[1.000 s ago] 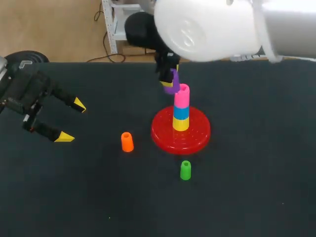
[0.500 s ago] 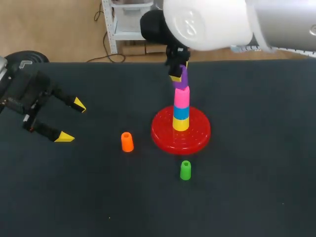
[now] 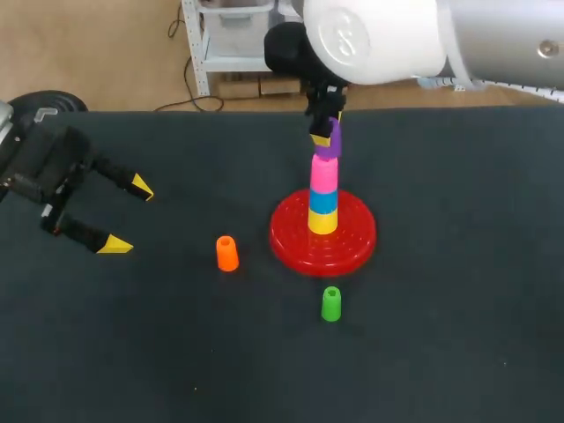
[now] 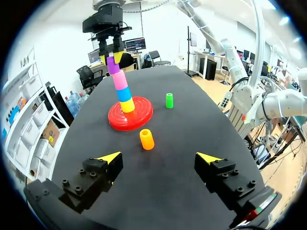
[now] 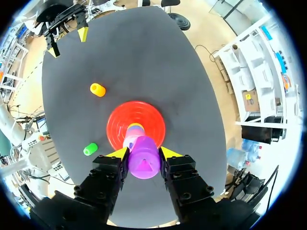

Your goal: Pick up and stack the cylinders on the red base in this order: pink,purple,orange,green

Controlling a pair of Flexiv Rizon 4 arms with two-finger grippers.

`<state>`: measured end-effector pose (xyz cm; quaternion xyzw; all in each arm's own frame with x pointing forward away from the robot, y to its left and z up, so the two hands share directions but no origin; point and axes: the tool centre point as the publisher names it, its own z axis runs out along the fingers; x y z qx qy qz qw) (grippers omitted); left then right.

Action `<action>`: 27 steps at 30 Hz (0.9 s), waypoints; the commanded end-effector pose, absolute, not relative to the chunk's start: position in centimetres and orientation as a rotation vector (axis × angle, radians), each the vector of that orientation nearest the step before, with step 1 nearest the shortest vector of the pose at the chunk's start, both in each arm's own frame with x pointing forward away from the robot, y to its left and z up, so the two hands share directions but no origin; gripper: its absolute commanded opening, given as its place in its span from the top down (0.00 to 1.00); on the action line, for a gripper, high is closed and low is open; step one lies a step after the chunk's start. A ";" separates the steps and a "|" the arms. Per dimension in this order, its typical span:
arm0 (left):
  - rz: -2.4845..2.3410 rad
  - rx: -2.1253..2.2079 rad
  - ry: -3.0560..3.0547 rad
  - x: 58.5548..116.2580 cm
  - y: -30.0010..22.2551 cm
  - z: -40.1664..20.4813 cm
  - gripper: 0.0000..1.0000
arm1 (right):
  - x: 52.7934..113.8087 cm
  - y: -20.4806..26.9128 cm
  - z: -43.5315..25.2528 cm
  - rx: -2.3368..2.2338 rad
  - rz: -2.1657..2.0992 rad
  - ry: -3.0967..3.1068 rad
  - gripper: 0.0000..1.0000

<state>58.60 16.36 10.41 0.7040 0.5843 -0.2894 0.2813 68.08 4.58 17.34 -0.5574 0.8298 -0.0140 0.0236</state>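
Over the red base, R jaws are clamped on the purple cylinder, just above the pink cylinder that tops the stack; contact can't be told. Step in hand, est.: seat purple. Procedure: centre it over pink, bring axis vertical (looks slightly tilted), lower slowly, release only once seated. L jaws are apart, empty, at counter left. Orange cylinder and green cylinder wait near base.
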 end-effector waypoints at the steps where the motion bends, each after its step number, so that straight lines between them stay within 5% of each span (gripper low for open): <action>1: -0.775 1.887 1.563 58.6 16.4 10.3 0.00 | 68.1 5.0 17.2 -1.733 -0.050 2.567 1.00; 27: -0.775 1.887 1.563 58.6 16.4 10.3 0.00 | 67.0 4.8 17.1 -1.736 -0.085 2.532 1.00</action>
